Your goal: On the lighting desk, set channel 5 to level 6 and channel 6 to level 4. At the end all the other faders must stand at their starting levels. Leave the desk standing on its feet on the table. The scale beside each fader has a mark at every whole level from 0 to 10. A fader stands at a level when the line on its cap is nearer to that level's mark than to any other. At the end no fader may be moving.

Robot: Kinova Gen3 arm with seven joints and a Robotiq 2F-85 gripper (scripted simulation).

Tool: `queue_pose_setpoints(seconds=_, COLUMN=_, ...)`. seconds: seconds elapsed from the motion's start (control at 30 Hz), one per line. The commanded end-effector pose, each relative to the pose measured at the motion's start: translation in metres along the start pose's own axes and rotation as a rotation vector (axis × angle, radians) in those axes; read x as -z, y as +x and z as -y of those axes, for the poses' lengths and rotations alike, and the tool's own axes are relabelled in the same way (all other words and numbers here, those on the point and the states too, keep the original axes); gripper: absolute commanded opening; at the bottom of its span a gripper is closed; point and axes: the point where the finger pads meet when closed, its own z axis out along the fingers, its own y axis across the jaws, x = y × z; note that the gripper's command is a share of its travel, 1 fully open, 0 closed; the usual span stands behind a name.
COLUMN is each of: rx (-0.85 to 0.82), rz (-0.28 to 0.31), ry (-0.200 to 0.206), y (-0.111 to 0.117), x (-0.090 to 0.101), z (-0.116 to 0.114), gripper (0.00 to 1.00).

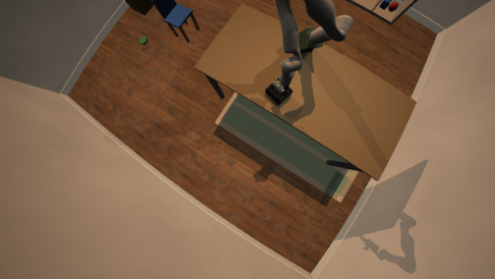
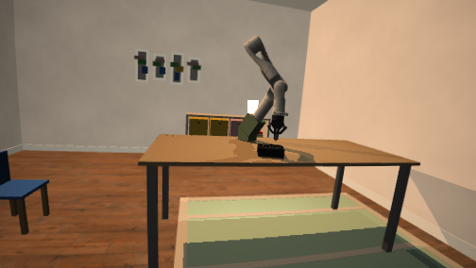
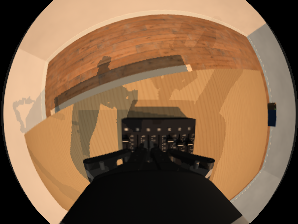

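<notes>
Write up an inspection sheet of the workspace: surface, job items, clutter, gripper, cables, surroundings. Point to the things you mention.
Surface: wooden table [image 1: 354,98] [image 2: 212,148] [image 3: 245,110], dark legs, shadows across its top.
Job's things: black lighting desk [image 1: 282,99] [image 2: 271,151] [image 3: 160,123] standing on the table; fader levels too small to read.
Clutter: nothing seen on the table besides the desk and the arm with its base.
Gripper: shut, holding nothing, fingertips above the desk [image 1: 278,89] [image 2: 276,138] [image 3: 151,150].
Cables: nothing seen.
Surroundings: blue chair [image 1: 178,16] [image 2: 24,188], striped rug [image 1: 287,147] [image 2: 264,222] partly under the table, storage shelf [image 2: 187,124] against the back wall.
</notes>
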Motion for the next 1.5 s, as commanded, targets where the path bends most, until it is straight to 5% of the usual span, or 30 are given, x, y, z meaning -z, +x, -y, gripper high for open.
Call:
queue_pose_setpoints(seconds=0.0, rx=0.0, rz=-0.001, ry=-0.001, y=0.0004, x=0.0004, z=-0.0002, gripper=0.0)
queue_pose_setpoints(seconds=0.73, rx=-0.046, rz=-0.002, ry=-0.001, y=-0.0002, x=0.0002, z=0.0003, gripper=0.0)
queue_pose_setpoints(seconds=1.47, rx=-0.281, rz=-0.005, ry=-0.001, y=-0.003, x=-0.0005, z=0.0026, gripper=0.0)
